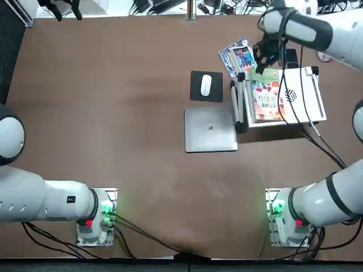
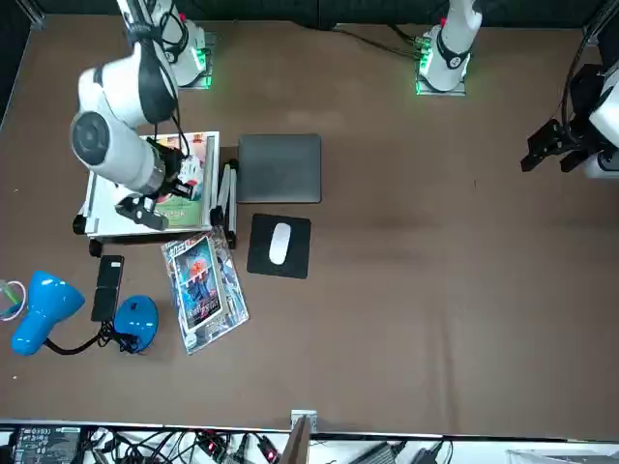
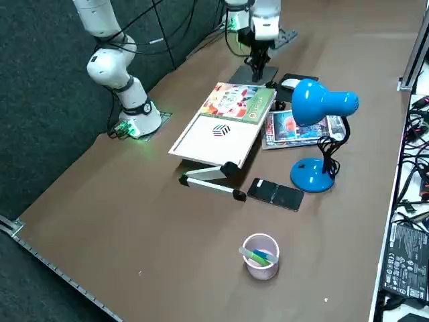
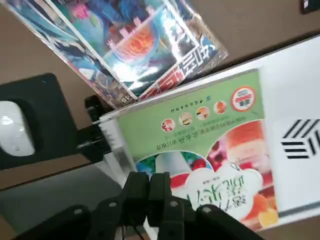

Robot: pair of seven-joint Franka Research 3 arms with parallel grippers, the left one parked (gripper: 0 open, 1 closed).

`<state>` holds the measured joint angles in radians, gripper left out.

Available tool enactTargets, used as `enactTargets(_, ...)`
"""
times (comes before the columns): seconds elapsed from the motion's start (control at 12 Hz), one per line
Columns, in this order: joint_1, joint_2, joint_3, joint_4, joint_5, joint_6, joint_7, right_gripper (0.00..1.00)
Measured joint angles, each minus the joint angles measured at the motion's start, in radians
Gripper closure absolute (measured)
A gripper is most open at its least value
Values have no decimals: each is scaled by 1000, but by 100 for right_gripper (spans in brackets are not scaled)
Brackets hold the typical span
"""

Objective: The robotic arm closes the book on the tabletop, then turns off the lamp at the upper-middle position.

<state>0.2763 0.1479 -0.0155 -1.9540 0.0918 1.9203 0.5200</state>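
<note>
The thin green-covered paperback [image 4: 200, 145] lies closed on the white stand board [image 3: 213, 142], which stands on the matte brown worktop [image 1: 113, 113]. Above the board, the right arm's small dark end effector [image 4: 149, 186] has its fingers together. The bright blue gooseneck desk lamp [image 3: 315, 176] stands beyond the board from the robot.

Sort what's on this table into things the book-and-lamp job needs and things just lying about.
For the job:
- green-covered book, closed on the white stand
- blue lamp
- right gripper, above the book
- tabletop

Lying about:
- white stand
- laptop
- mouse on its black pad
- glossy leaflets
- phone
- cup with pens
</note>
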Motion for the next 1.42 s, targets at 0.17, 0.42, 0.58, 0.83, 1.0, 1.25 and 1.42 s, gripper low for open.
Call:
enactTargets(0.17, -10, -46, -9, 52, -19, -53, 10, 97)
enactTargets(0.42, -20, -69, -12, 64, -61, -56, 13, 99)
enactTargets(0.58, -19, -67, -11, 77, -113, -55, 27, 99)
enactTargets(0.83, -15, -50, -7, 117, -185, -55, 33, 99)
enactTargets(1.0, -17, -28, -7, 154, -194, -55, 36, 98)
enactTargets(1.25, -17, -7, -8, 180, -237, -55, 117, 97)
enactTargets(1.42, -12, 2, -3, 189, -298, -54, 209, 98)
